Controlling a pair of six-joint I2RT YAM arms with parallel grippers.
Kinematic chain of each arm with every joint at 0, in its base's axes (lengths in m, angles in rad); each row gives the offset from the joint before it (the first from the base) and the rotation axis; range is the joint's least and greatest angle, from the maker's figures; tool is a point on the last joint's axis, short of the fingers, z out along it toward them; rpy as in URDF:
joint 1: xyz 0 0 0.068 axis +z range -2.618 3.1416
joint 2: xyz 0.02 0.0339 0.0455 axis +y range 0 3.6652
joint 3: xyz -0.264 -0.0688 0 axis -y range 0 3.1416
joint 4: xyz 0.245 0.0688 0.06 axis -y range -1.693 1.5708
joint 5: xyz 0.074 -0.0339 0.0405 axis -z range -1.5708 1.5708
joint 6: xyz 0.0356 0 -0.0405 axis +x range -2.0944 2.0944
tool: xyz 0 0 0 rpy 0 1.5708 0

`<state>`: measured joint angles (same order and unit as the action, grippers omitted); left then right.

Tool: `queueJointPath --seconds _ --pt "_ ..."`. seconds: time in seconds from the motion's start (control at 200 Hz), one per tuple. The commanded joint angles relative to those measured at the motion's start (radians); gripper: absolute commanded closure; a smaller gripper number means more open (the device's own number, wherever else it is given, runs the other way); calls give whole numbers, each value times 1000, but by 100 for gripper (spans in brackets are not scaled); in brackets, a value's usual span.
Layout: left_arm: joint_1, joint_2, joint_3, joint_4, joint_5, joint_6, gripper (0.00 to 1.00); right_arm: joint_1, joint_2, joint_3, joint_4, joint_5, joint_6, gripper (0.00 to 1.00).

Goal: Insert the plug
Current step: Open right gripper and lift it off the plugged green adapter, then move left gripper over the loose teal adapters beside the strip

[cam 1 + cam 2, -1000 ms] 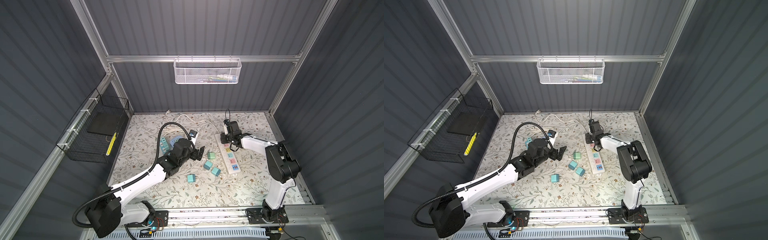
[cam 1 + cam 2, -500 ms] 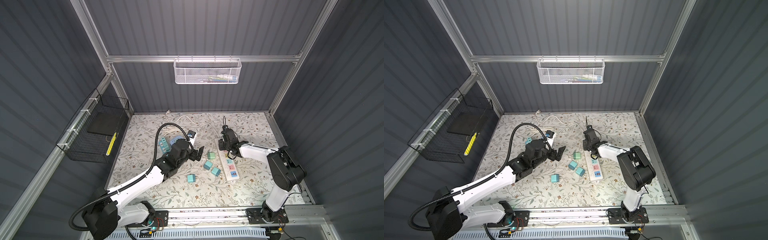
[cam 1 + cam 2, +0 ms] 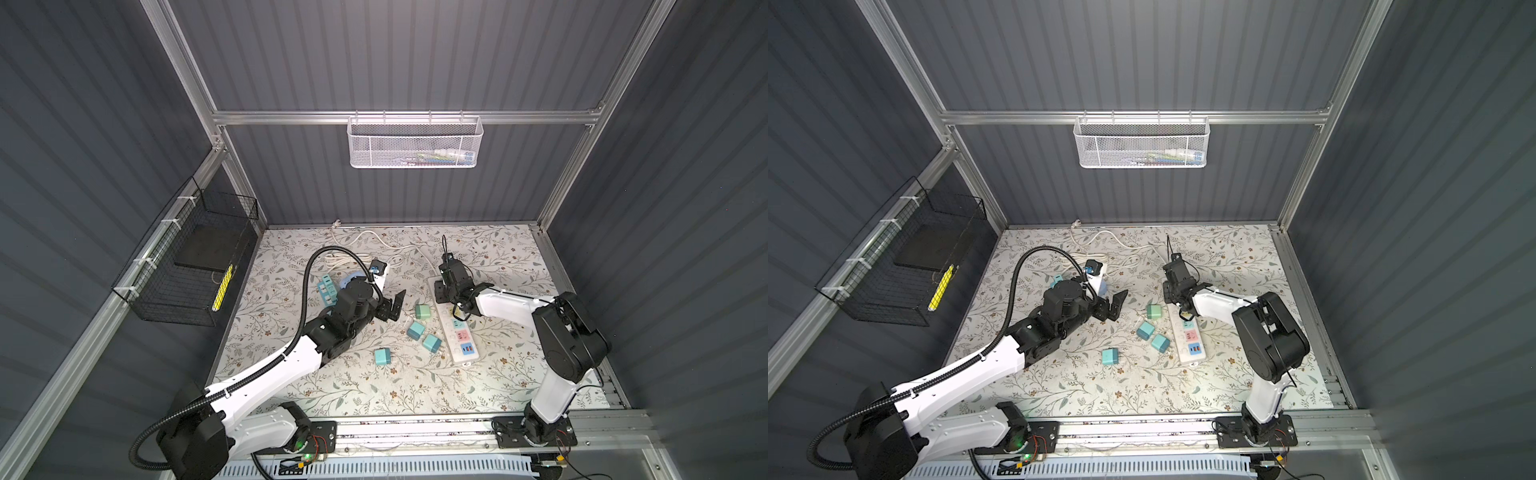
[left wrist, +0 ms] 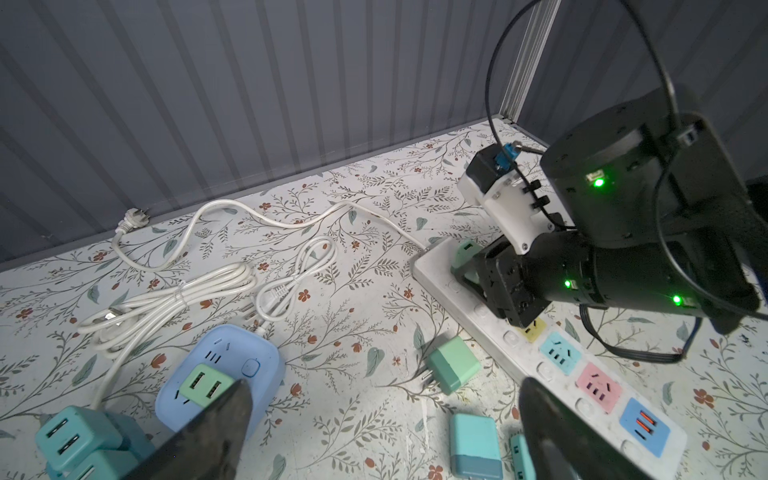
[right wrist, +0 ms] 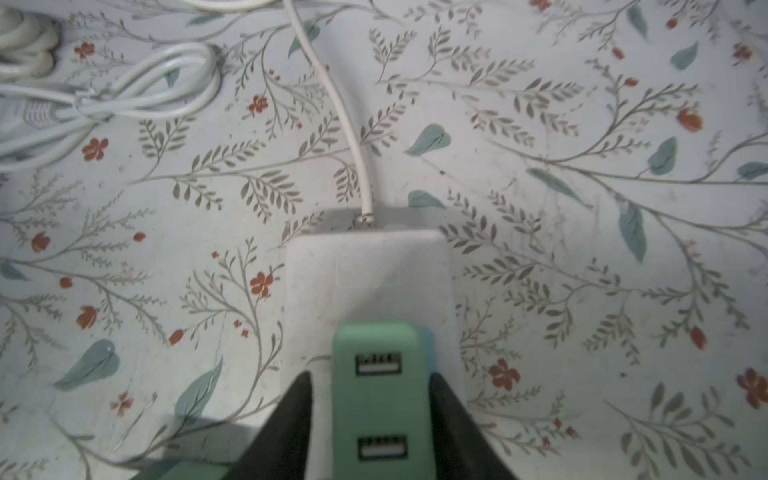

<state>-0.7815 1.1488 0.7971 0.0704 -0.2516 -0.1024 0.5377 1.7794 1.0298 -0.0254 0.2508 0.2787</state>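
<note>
Stuck upright in the white power strip (image 5: pixel 365 270), right at the cord end: a green plug (image 5: pixel 380 415) with two little slots on top. Low over it, the right end effector (image 5: pixel 370 376), with one black finger (image 5: pixel 291 415) on each side of the plug. Slack, not squeezing: a thin strip of white showing between that finger and the plug. Other finger very close, touching or not hard to tell.

Spread wide and holding nothing, the left end effector (image 3: pixel 393 306), hanging over the flowery tabletop (image 3: pixel 332 386). Left of the power strip in both top views.

Between the two arms, four loose blue-green plugs (image 3: pixel 415 329) lying on the tabletop, near the long side of the power strip. Nearest the right end effector, the lightest one (image 3: pixel 423 311). Further down the power strip, a row of colored sockets (image 4: pixel 598 386): light blue, pink, darker blue.

Near the back wall, a long white cord (image 4: pixel 249 216) curling across the tabletop to the power strip. Close to a bundled cord (image 4: pixel 166 299), a small blue socket block (image 4: pixel 232 357) with another light green plug (image 4: pixel 201 382) in it. Next to that block, more stacked plugs (image 4: pixel 62 436).
</note>
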Motion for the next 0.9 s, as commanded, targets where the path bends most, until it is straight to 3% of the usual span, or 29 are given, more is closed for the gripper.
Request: queueJointPath --seconds 0.0,0.215,0.485,0.895 --pt "7 -44 -10 -11 -18 -19 0 -7 -16 68 -117 -62 10 43" --pt "7 -91 -11 -37 -18 -27 0 -74 -71 154 -188 -199 26 28" --pt "7 -131 -36 -70 -24 -59 0 -137 -81 142 -225 -198 32 31" --pt "7 -133 -41 -89 -9 -80 0 -154 -51 -19 -122 -151 48 35"
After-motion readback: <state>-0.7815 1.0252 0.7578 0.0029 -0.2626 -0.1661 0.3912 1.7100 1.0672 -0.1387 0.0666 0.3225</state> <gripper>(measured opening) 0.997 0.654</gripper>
